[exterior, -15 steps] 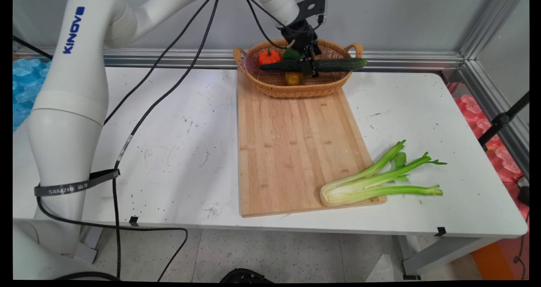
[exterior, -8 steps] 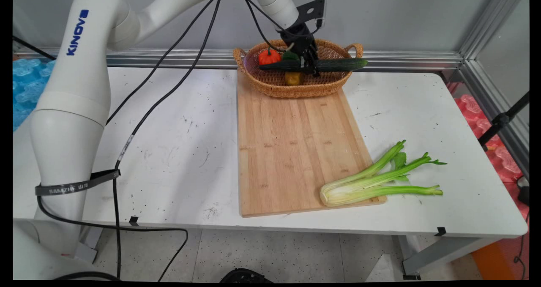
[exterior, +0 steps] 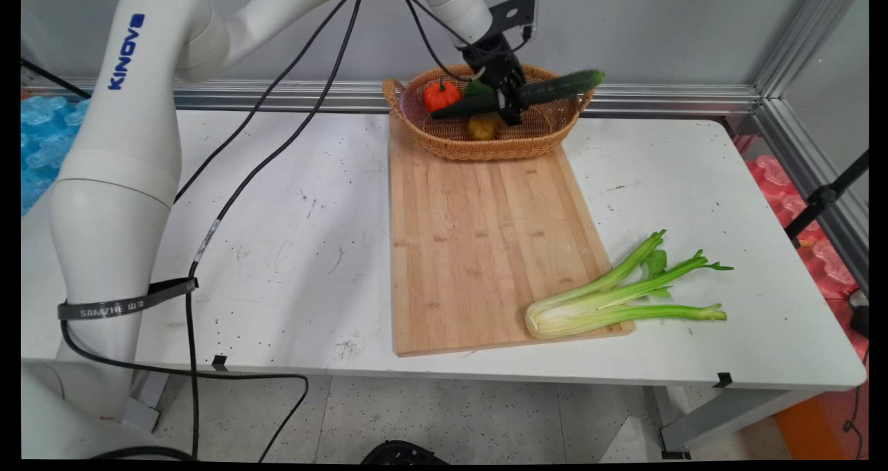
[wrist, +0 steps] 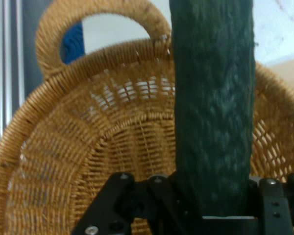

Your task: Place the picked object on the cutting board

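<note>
My gripper (exterior: 510, 103) is shut on a long dark green cucumber (exterior: 548, 88) over the wicker basket (exterior: 548, 134) at the table's far side. The cucumber is tilted, its right end raised above the basket's right rim and its left end low inside. In the hand view the cucumber (wrist: 213, 107) runs up from the gripper (wrist: 213, 205) across the basket's woven wall (wrist: 88, 147). An orange-red pepper (exterior: 442, 93), a green vegetable (exterior: 477, 89) and a yellow one (exterior: 481, 128) lie in the basket beside the gripper.
A wooden cutting board (exterior: 479, 235) reaches from the basket toward the near edge. A celery bunch (exterior: 610, 294) lies on the board's near right corner and the table. Black cables (exterior: 277, 124) hang from the arm over the left half.
The cucumber lay level across the basket; now its right end has lifted and it tilts, held by the gripper.
</note>
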Tool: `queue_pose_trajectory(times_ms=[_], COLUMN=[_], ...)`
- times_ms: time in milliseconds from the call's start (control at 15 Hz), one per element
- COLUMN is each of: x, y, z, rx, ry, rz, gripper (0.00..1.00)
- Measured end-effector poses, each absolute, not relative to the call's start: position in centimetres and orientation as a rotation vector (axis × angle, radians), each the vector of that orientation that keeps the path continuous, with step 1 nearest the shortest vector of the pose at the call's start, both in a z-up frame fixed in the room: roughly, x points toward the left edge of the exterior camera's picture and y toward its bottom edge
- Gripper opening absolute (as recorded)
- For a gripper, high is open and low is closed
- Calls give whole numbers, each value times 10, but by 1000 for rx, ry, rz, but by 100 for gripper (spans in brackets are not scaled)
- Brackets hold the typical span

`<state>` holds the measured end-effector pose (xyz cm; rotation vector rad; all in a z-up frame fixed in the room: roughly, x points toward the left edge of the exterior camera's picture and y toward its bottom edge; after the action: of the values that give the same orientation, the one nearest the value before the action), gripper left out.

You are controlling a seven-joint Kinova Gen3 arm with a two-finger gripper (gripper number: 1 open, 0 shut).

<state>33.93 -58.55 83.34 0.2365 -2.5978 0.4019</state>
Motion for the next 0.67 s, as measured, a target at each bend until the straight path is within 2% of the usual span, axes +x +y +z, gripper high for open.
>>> queue_pose_trajectory(times_ms=[667], x=[302], y=[-555], z=[895], rx=[222], ry=[-2603], rz=[461], gripper=[0])
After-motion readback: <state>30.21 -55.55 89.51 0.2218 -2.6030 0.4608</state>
